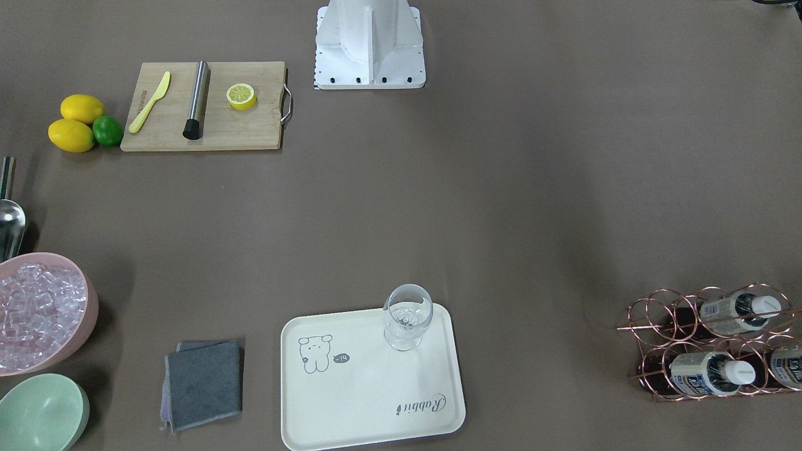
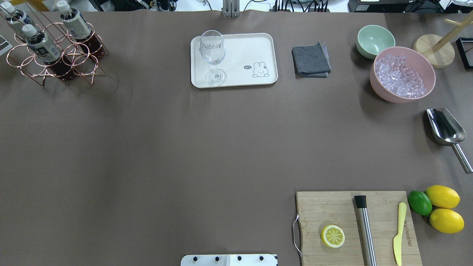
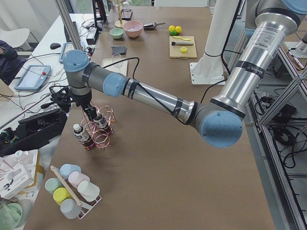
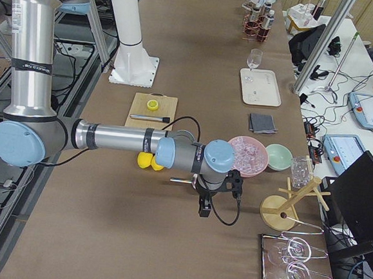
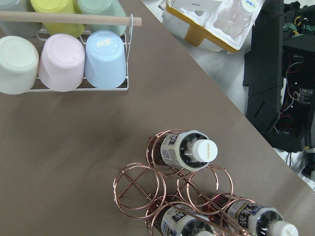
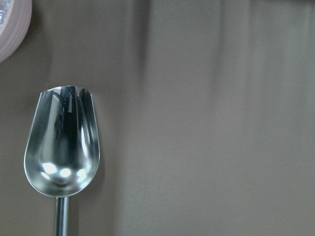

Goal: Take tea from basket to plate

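The tea (image 5: 191, 150), dark red-brown in clear plastic with a white cap, sits in the copper wire basket (image 1: 655, 313), well apart from the smooth cream plate (image 1: 351, 401). Only the side views show my left claw (image 3: 90, 112) and right claw (image 4: 204, 209); I cannot tell how open either is.

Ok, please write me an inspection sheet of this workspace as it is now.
Surface: brown table cover, no spill seen.
Job's things: three tea bottles in the copper wire basket; cream tray holds only a stemmed glass.
Clutter: cutting board, lemon half, scoop, ice bowl, grey cloth.
Grippers: left claw over the basket, right claw over the scoop; open or shut, cannot tell.
Cables: black cable loops at each wrist.
Surroundings: cup rack beside the basket.
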